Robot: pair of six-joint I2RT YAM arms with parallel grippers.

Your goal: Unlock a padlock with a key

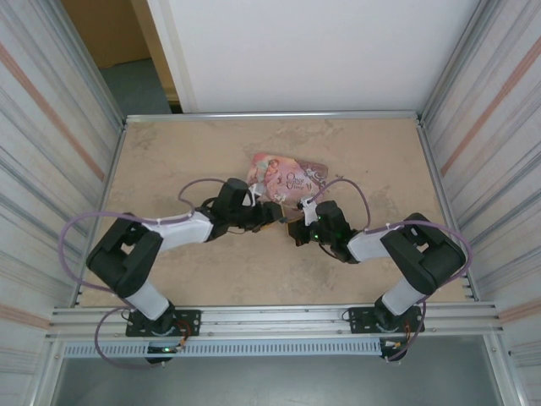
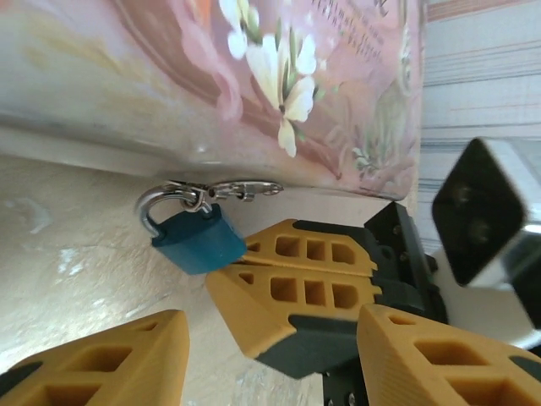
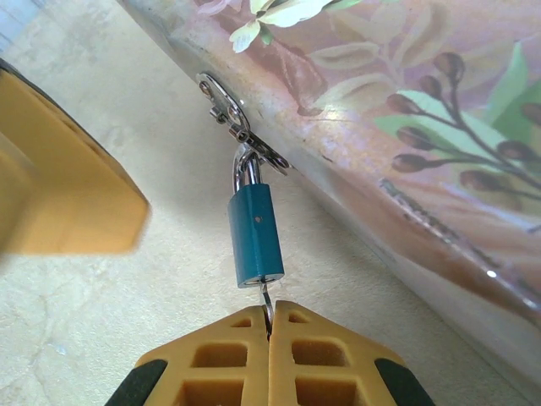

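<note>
Our right gripper [image 3: 269, 328] pinches the key [image 3: 267, 298], which pokes into the bottom of the blue padlock [image 3: 255, 235]. Our left gripper [image 1: 272, 212] is wide open nearby.

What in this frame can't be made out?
Key: right wrist view, mostly pinched inside the right gripper; a sliver shows under the padlock.
Shackle: left wrist view, locked or released unclear; the tin's hasp covers its end.
Top view: padlock and key too small to pick out.
</note>
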